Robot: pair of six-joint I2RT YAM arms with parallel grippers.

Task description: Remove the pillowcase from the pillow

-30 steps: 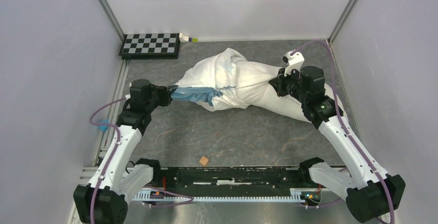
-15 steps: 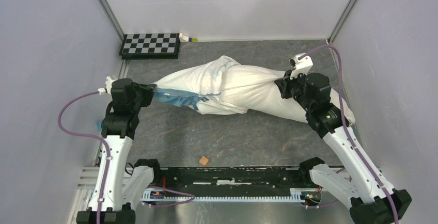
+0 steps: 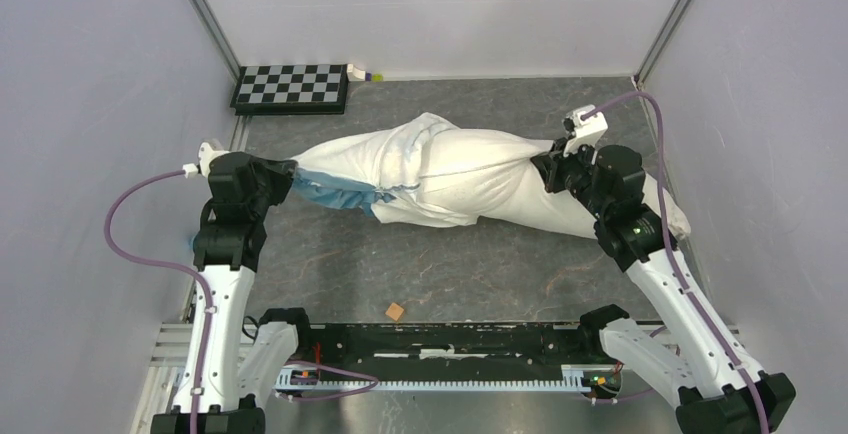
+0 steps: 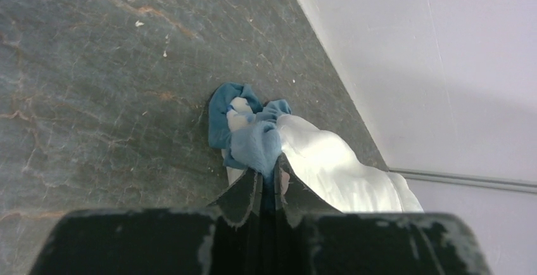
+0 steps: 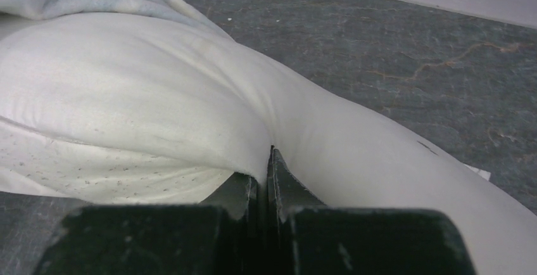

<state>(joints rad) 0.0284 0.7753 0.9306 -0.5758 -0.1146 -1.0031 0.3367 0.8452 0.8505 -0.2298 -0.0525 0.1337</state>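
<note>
The left claw [image 4: 266, 175] is pinching the blue ruffled edge of the pillowcase [image 3: 345, 192], and the right claw [image 5: 264, 163] is pinching a fold of the pillow [image 3: 520, 194]. Both are held up, stretched over the middle of the tabletop [image 3: 450, 274]. The arms should be pulling straight apart, high and steady, both grips firm, so the cover is sliding off.

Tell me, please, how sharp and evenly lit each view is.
Top external: sharp, evenly lit, soft shadow under the pillow. Left wrist: the pillowcase is crisp, its white part glaring, the left fingers dark. Right wrist: right fingers dark, pillow bright yet textured.
</note>
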